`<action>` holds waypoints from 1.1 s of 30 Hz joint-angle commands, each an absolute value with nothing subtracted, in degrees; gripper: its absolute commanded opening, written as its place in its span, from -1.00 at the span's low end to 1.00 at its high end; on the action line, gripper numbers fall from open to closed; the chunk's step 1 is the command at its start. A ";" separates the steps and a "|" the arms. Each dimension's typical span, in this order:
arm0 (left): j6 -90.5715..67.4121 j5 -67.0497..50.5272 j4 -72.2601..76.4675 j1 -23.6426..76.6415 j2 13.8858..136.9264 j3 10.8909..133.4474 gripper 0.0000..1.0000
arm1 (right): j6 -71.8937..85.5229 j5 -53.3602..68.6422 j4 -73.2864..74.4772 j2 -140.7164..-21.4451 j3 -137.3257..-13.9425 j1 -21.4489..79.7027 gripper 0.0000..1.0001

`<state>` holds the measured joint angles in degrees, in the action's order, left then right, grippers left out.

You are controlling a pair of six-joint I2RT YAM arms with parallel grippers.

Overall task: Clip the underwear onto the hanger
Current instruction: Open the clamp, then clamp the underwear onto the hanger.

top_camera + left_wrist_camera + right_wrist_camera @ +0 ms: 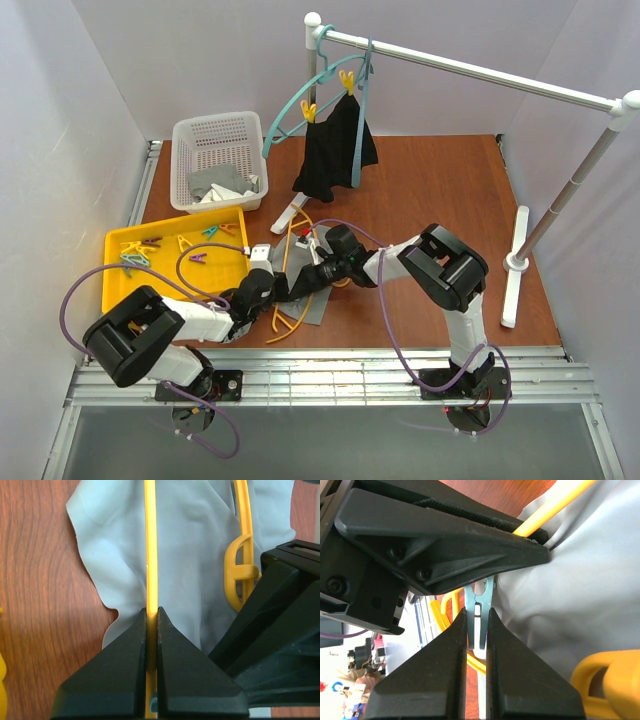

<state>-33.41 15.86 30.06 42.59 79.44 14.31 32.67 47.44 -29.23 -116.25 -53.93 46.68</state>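
On the wooden table [40,605], the grey underwear [200,555] lies spread just ahead of the left gripper [152,612]. That gripper's jaws are pressed onto the yellow hanger [151,555], whose bar runs straight forward from them over the cloth. The right gripper [477,612] pinches a pale blue clip [480,592] pointed forward at that bar, which lies crosswise just ahead, with fabric to its right. Whether the clip already bites is hidden behind the left finger.
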 commanded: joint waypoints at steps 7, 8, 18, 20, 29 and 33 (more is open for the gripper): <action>-37.70 11.95 38.84 42.71 72.95 10.38 -1.00 | 32.26 46.14 -30.06 -118.13 -56.69 47.55 -0.97; -37.97 11.87 39.20 42.71 72.17 9.94 -1.00 | 32.34 46.06 -30.06 -118.04 -56.78 47.55 -0.97; -40.78 10.99 44.56 42.71 73.39 8.70 -1.00 | 32.34 45.79 -30.32 -117.69 -56.69 48.16 -0.97; -40.96 10.46 45.70 42.71 73.83 8.70 -1.00 | 32.26 45.70 -30.32 -117.34 -56.34 48.16 -0.97; -41.57 8.53 47.19 42.80 73.74 9.75 -1.00 | 31.82 45.26 -30.41 -117.07 -55.63 48.25 -0.97; -42.45 8.09 48.51 42.89 74.09 9.49 -1.00 | 31.55 45.44 -30.41 -116.81 -55.37 48.08 -0.97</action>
